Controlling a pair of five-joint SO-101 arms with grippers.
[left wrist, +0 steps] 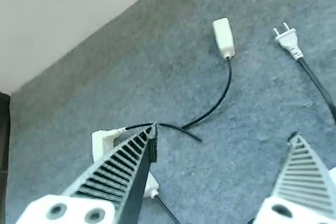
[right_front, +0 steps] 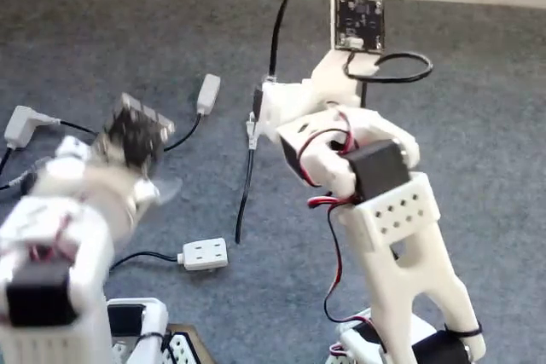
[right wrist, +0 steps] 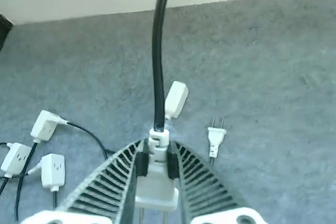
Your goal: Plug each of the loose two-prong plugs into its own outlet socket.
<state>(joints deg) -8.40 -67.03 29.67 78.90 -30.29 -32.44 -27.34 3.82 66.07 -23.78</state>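
One plug (right wrist: pixel 155 187) clamped in the right end effector (right wrist: pixel 157 148).
The left end effector (left wrist: pixel 223 132) hangs, jaws apart, over the desk (left wrist: pixel 262 93).

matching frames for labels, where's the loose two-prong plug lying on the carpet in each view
High view: the loose plug lies mid-carpet, its black cord trailing toward the arms' bases.
Left wrist view: the loose plug lies beyond the open left gripper, prongs showing.
Right wrist view: the loose plug lies beside the right gripper, which is shut on a second plug.
Shared landmark: the oblong white socket lies close beside it.
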